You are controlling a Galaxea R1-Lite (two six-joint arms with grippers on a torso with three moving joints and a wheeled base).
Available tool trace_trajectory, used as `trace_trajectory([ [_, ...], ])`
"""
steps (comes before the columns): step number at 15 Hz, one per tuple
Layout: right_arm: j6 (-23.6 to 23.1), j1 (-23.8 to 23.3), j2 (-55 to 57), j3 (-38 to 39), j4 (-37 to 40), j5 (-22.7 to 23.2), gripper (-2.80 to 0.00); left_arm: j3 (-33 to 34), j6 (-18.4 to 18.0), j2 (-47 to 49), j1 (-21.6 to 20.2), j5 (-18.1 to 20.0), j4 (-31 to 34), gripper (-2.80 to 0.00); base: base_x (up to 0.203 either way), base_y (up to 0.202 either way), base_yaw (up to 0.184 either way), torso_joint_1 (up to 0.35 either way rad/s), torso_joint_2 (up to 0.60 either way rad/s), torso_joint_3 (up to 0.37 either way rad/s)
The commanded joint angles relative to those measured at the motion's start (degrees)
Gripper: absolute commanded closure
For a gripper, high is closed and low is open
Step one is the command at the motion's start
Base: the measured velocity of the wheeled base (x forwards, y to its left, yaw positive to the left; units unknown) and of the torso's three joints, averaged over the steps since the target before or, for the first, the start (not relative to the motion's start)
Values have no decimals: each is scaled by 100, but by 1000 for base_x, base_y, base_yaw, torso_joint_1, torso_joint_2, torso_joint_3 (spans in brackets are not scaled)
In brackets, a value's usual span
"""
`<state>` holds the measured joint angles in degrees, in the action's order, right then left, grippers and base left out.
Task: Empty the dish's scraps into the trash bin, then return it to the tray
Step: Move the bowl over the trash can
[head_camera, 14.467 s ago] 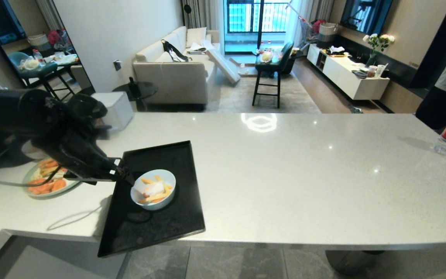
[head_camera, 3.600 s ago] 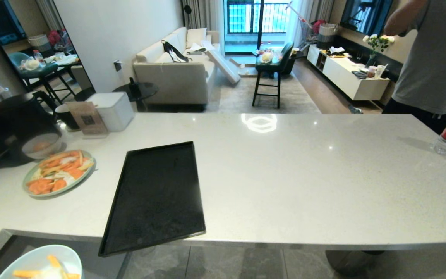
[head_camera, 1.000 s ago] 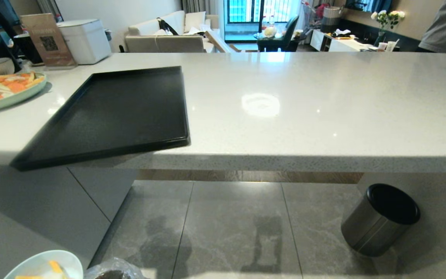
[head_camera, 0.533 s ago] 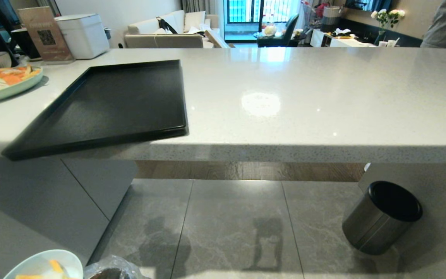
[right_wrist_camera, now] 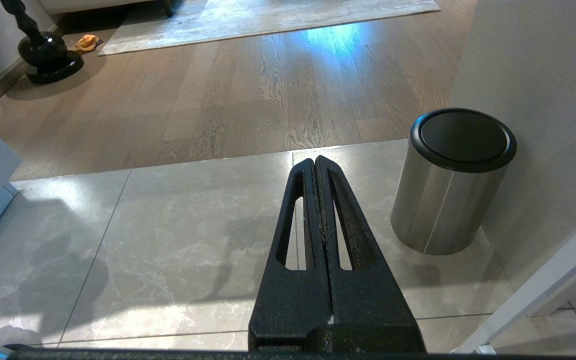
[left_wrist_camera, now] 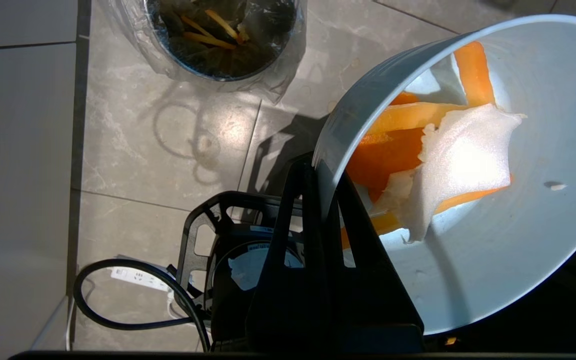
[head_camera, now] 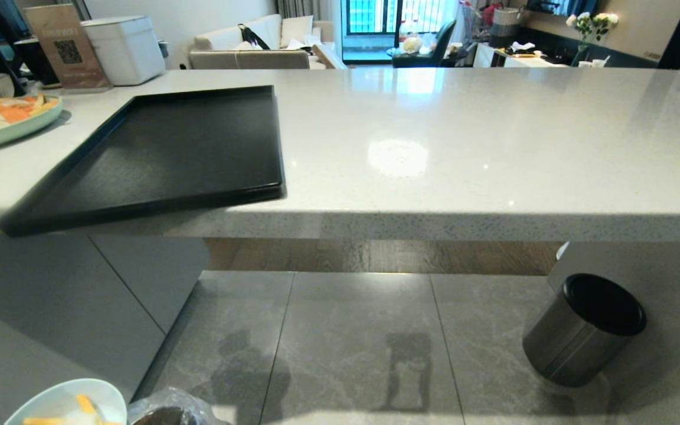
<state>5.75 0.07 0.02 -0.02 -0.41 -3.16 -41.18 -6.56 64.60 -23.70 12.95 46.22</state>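
From my head camera the small pale blue-white bowl [head_camera: 62,404] is cut off by the bottom edge, and so is the crinkled clear bag of the small metal bin [head_camera: 169,410] beside it. I see only a sliver of the wide pale-green plate [head_camera: 3,133] at the left edge. My left gripper [left_wrist_camera: 320,170] hides part of the bowl's rim

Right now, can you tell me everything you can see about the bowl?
The bowl is small, round, smooth and pale blue-white, plain inside and out. The left gripper pinches its rim, holding it off the tray and above the floor, beside the bag-lined bin, not yet over it. It looks tipped. The scraps are inside: orange and yellow strips under a white lump, plus a tiny crumb.
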Motion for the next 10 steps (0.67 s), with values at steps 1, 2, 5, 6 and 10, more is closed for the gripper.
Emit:
trace_trajectory([
  [1, 5, 1, -2, 2, -2, -1, 0, -4, -3, 17, -3, 6, 27, 0, 0, 0, 0, 0, 0, 0],
  [2, 5, 1, -2, 2, -2, -1, 0, -4, -3, 17, -12, 6, 27, 0, 0, 0, 0, 0, 0, 0],
  [5, 5, 1, -2, -4, -2, -7, 0, -64, -12, 61, -12, 22, 4, 0, 0, 0, 0, 0, 0, 0],
  [6, 5, 1, -2, 2, -2, -1, 0, -57, -21, 61, -21, 41, 1, 0, 0, 0, 0, 0, 0, 0],
  [10, 5, 1, -2, -1, -2, -1, 0, -57, -3, 82, -30, 50, 1, 0, 0, 0, 0, 0, 0, 0],
])
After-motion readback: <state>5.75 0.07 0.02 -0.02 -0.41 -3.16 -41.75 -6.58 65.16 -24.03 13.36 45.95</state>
